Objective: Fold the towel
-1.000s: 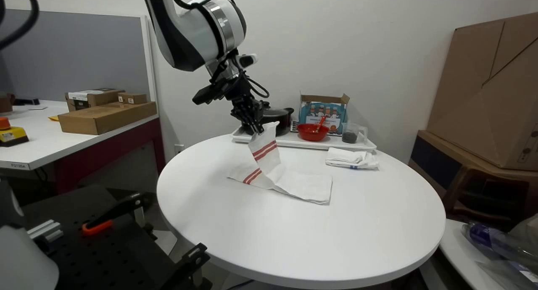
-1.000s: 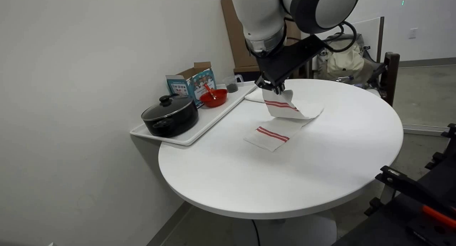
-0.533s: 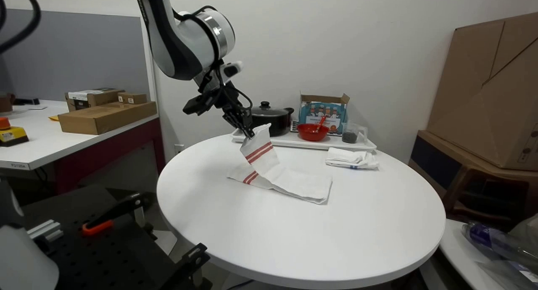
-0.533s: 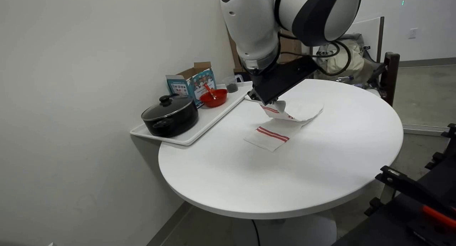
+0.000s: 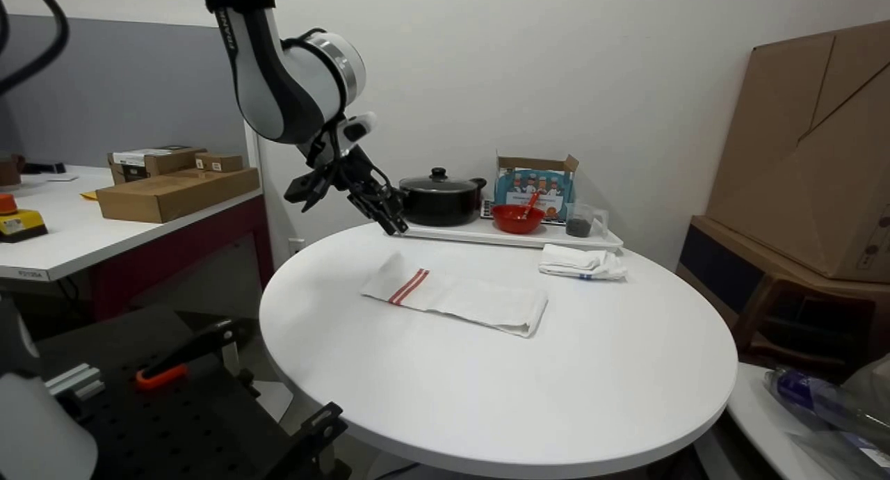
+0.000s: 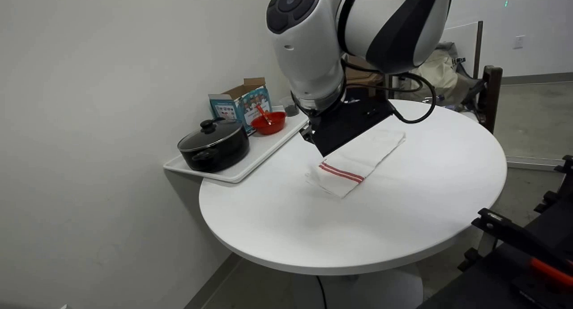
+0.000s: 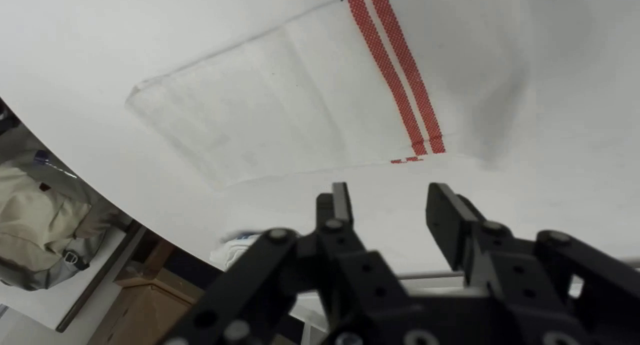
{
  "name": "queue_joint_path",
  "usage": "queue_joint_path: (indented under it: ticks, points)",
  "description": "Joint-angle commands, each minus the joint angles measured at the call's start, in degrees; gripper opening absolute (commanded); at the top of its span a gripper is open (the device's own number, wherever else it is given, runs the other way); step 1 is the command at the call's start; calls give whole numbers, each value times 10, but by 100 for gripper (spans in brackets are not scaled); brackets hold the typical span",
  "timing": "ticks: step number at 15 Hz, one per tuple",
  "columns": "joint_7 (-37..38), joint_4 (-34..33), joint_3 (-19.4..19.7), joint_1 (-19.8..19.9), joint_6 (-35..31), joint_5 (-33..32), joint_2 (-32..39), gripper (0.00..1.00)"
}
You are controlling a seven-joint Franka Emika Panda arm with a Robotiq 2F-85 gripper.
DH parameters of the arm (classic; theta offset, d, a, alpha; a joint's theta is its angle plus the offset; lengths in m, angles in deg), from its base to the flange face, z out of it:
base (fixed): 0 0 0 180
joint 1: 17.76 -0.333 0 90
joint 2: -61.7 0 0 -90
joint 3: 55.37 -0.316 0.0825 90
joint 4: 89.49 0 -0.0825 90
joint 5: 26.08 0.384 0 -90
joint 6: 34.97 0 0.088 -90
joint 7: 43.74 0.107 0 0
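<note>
White towel [image 5: 462, 300], folded flat, paired red stripes [image 7: 413, 76]

Wht towel [image 5: 459, 298], 2 red stripes nr 1 end, folded, on tbl [image 5: 542, 396]

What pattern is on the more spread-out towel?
The towel is white with two red stripes, clearest in the wrist view.

The fingers [image 7: 445, 230] have released the towel [image 5: 459, 298], its once-raised end apparently laid over.
</note>
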Motion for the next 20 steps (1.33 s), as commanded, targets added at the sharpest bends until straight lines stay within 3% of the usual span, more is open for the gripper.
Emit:
queue_joint_path:
  ticks: [1,2,3,4,7,11,16,18,19,20]
  points:
    - [46,11,2,-7,6,-37,-15,77]
    - [39,18,3,-2,2,-21,-23,85]
    - [33,22,-29,35,9,-14,-29,92]
    - [18,28,-28,50,2,8,-40,99]
    - [-24,42,-15,103,-16,57,-76,100]
    - [-165,42,37,187,-79,86,-114,100]
    - [-387,21,92,287,-224,96,-65,100]
    - [-472,19,101,314,-279,137,-33,100]
    - [-514,18,102,326,-303,167,-13,100]
    - [-556,18,69,366,-309,196,3,100]
